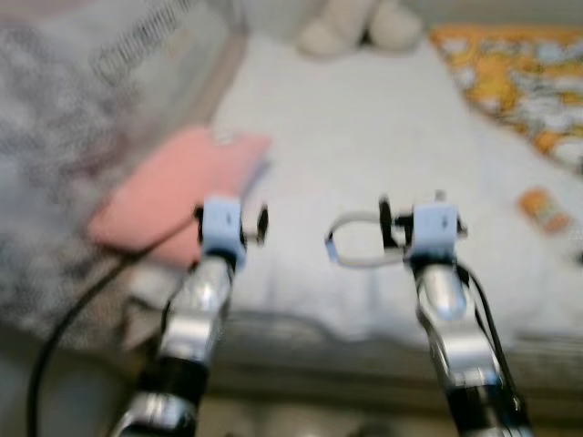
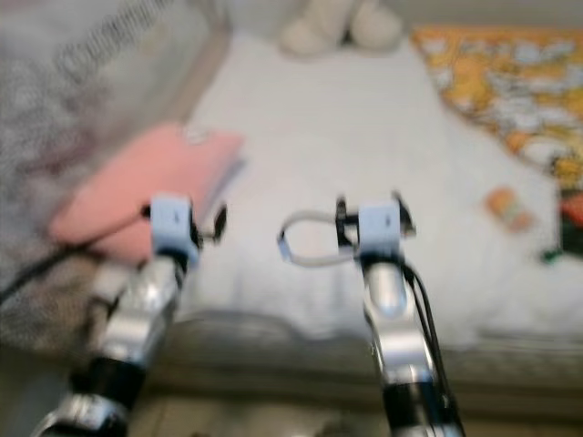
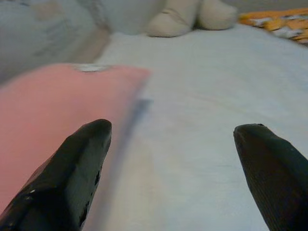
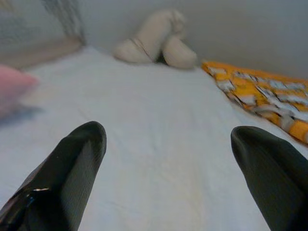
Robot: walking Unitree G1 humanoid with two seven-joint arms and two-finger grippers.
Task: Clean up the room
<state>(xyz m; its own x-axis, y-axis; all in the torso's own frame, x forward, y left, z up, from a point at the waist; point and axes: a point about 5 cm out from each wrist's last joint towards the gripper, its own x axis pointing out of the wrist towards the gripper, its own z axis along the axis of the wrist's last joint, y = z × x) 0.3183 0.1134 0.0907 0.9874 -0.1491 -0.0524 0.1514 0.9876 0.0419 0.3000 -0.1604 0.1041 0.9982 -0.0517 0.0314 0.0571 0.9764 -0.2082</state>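
On the white bed (image 1: 364, 137), seen blurred from the head camera, several loose things are spread. A pink pillow (image 1: 173, 196) lies at the robot's left side, its edge against a grey patterned blanket (image 1: 64, 137) that rises along that side. At the far end of the bed, by the wall, a cream plush toy (image 4: 154, 41) is laid. An orange patterned blanket (image 1: 519, 77) covers the far right part of the bed, and a small orange object (image 1: 544, 209) rests on the white sheet below it, well apart from both arms; what it is cannot be told. Some dark and red things (image 2: 569, 223) are seen at the right border, too blurred to name. No container can be made out.

Both silver arms are raised over the near edge of the bed. The left gripper (image 3: 171, 144) is held with its fingers spread wide and nothing between them, just beside the pink pillow. The right gripper (image 4: 168, 149) is likewise spread wide and empty, over bare sheet, pointed toward the plush toy. A black cable (image 1: 64, 328) is seen running down at the left.
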